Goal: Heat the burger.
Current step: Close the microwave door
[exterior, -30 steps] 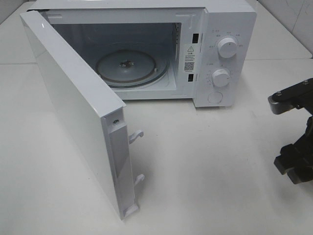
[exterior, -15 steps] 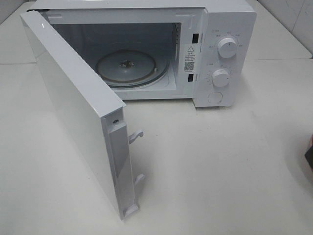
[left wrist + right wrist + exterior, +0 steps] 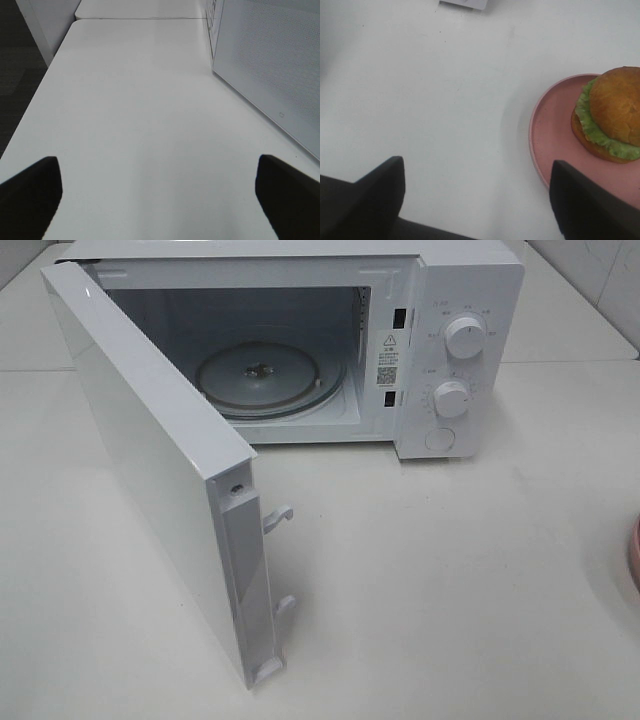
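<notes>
Fingers of the left gripper [image 3: 159, 200] stand wide apart over bare table [image 3: 130, 125] beside the microwave's [image 3: 440, 340] swung-open door [image 3: 150, 460], leaving the cavity free for loading. Right gripper [image 3: 477, 200] hangs open and empty, one finger nearest the pink plate [image 3: 552, 130] carrying the burger [image 3: 610, 117], probably lining up a grasp.

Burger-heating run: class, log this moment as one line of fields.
microwave door: open | turntable: bare | burger: on pink plate | right gripper: open beside plate | left gripper: open

Through the right wrist view I see the burger [image 3: 612, 114] sitting on a pink plate [image 3: 552, 135], its lettuce frill showing under the bun. My right gripper [image 3: 477, 200] hangs over the bare white surface [image 3: 430, 95] beside the plate, jaws spread wide and holding nothing
</notes>
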`<state>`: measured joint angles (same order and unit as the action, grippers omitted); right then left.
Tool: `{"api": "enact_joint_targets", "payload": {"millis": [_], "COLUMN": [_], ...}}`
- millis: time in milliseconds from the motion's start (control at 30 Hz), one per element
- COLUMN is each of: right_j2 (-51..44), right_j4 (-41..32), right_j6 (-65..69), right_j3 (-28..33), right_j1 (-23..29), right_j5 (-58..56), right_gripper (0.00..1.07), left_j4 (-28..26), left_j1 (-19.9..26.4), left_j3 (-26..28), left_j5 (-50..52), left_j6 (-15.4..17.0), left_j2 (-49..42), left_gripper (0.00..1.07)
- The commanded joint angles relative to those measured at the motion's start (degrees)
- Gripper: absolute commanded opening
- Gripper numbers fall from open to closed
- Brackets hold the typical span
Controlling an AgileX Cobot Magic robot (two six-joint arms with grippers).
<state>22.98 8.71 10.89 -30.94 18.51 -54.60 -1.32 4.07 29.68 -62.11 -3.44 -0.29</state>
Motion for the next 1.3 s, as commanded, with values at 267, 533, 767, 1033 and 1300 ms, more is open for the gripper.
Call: {"api": "enact_joint_targets", "payload": {"millis": [267,533,767,1033,1300], "right_j2": [-14.3,-22.7,-24.8,-24.8,-24.8], "right_j4": [-3.8,-4.2,-4.2,-4.2,-4.2], "right_j6": [-5.3,-5.8,-5.9,-5.9,-5.9], "right_j3": [1.8,2.8,2.8,2.8,2.8], "right_j1": [-10.1,-13.4,-13.5,-13.5,-13.5], "right_j5": [0.7,-0.5,-0.5,-0.5,-0.5], "right_gripper": [0.76,0.76,0.76,0.76,0.76], "left_j4": [-0.3,-0.3,-0.3,-0.1,-0.1], "left_j1": [0.3,0.3,0.3,0.3,0.3], "left_j3": [0.0,0.0,0.0,0.0,0.0], "left_j5": [0.7,0.7,0.7,0.7,0.7], "left_j6": [0.0,0.0,0.0,0.0,0.0], "left_j2": [-0.8,-0.8,-0.6,-0.2,-0.2], "left_gripper": [0.98,0.98,0.98,0.98,0.98]}}
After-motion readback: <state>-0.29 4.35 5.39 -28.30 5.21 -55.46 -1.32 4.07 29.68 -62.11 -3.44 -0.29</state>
